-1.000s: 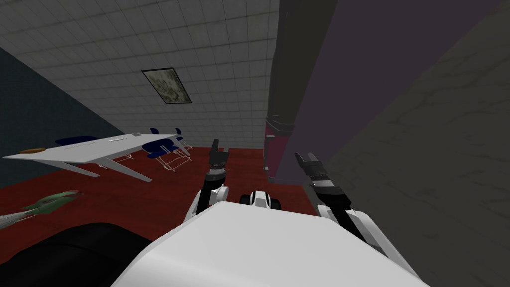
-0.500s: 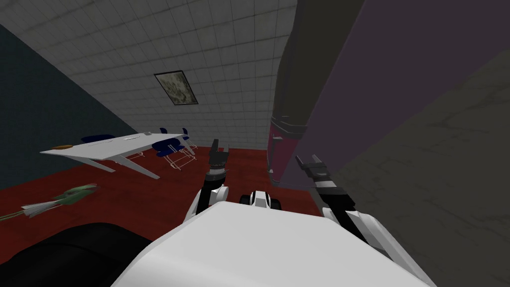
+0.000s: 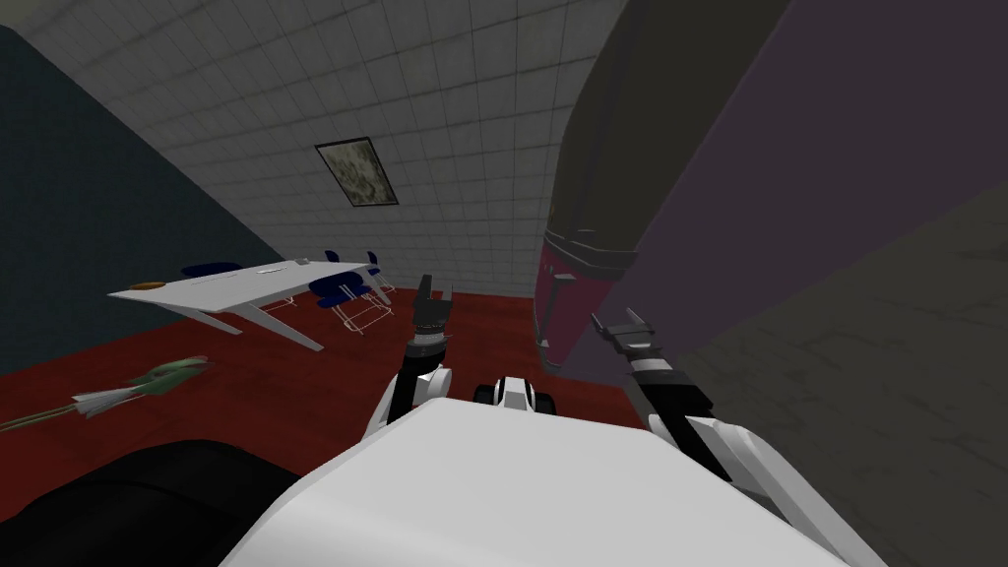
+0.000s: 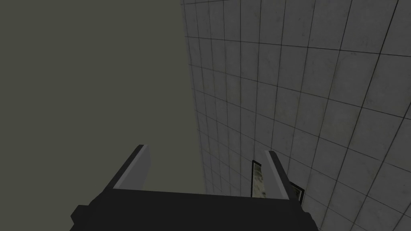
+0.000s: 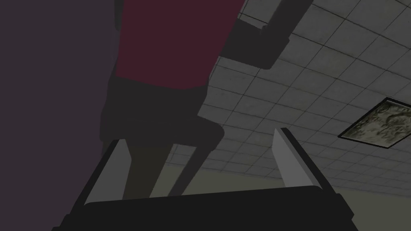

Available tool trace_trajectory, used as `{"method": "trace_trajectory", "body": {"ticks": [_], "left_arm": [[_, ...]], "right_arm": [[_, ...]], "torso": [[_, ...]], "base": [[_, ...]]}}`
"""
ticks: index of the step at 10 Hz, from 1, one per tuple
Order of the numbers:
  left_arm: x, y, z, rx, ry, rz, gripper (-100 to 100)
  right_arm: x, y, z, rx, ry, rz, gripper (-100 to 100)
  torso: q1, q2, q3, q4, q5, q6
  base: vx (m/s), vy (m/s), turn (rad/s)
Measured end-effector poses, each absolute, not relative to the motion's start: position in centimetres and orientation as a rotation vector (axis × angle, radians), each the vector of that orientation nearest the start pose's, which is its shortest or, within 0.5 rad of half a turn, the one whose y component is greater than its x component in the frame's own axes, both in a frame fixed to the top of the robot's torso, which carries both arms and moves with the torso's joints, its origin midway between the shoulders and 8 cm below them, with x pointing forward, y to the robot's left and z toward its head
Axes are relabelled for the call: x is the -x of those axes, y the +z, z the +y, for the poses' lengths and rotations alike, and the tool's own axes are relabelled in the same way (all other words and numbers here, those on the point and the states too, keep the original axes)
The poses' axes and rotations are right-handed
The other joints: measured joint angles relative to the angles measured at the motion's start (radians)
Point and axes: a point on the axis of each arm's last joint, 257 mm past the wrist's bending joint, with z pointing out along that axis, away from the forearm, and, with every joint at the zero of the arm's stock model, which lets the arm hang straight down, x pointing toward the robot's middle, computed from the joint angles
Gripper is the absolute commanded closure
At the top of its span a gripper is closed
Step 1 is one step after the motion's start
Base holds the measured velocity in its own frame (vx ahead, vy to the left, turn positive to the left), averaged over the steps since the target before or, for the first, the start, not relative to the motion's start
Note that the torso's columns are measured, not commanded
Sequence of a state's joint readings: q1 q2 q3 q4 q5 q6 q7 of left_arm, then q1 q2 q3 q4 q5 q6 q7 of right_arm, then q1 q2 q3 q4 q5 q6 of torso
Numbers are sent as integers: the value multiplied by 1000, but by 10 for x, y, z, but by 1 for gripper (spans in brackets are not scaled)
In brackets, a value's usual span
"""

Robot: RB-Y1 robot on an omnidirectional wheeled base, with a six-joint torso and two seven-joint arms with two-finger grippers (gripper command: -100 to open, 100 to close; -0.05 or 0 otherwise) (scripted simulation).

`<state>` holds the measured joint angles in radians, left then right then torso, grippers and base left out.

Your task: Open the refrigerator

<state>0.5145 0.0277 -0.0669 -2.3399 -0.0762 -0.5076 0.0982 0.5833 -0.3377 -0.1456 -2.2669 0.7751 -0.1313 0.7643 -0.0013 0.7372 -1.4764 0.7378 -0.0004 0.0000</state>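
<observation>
Two end effectors gape wide, holding nothing: the left end effector over the red floor, the right end effector just short of the refrigerator. It stands upright, long axis vertical, maroon front toward the room; probably heavy and stiff, best pulled at its dark bar.

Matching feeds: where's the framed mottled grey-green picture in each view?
Head view: framed mottled grey-green picture on the wall beyond the white table.
Left wrist view: picture crossed by one finger of the open left gripper.
Right wrist view: picture just outside the open right gripper fingers.
Shared landmark: the grey tiled wall.
</observation>
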Motion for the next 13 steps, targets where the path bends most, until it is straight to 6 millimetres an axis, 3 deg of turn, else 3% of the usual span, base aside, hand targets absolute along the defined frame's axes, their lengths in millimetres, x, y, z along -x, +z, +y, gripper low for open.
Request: {"method": "trace_trajectory", "body": {"ticks": [7,13], "left_arm": [[-333,46,244,593,-1422,621,0],[-333,46,244,593,-1422,621,0]], "right_arm": [[-382,-113,-382,556,-720,1396,-100],[-378,-114,-429,783,-1083,1378,-100]], "torso": [[2,0,0,0,1,0],[2,0,0,0,1,0]], "base": [[80,80,59],[82,87,68]]}}
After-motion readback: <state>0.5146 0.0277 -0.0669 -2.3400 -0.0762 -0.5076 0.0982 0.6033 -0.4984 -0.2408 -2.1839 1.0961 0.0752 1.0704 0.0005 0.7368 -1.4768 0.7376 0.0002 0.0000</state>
